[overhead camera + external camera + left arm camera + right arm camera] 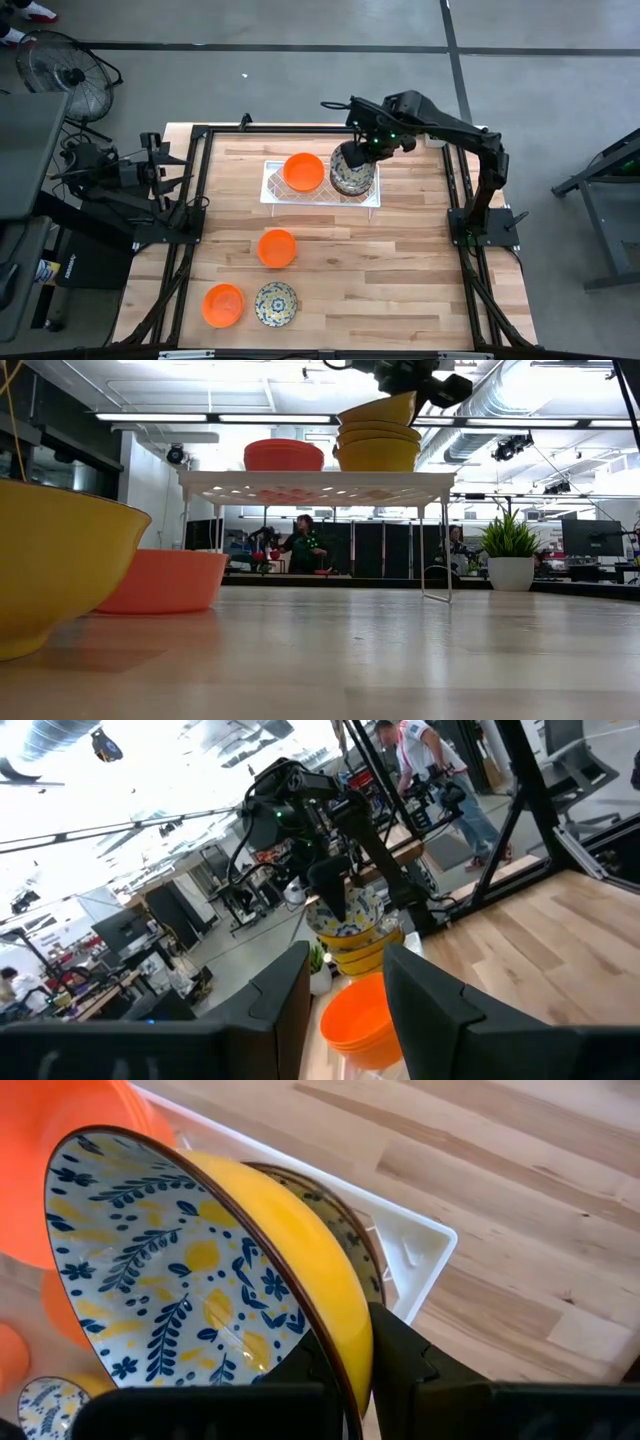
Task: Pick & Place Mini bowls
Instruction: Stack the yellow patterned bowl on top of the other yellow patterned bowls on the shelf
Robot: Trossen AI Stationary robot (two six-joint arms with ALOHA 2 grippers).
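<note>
A white lattice tray (272, 190) on thin legs stands at the table's far middle. On it sit a stack of orange bowls (303, 172) and a stack of floral bowls (352, 178), cream and blue inside, yellow outside (378, 452). My right gripper (362, 150) is above the floral stack, shut on its top bowl (170, 1270). Two orange bowls (277, 248) (223, 305) and one floral bowl (276, 303) rest on their bases on the near table. My left gripper (345, 1010) is open and waits off the table's left edge. My right gripper pinches the top floral bowl by its rim (352, 1365), one finger (300, 1395) inside on the patterned face and one (400, 1365) outside on the yellow wall. The fingers come from above. The bowl (385, 408) is tilted, with its lower side at the stack beneath.
The tray's top stands well above the table on wire legs (447, 540). A black frame (200, 180) runs along the table's edges. Bare wood lies on the right half (400, 260). People and a potted plant (510, 550) show in the room beyond.
</note>
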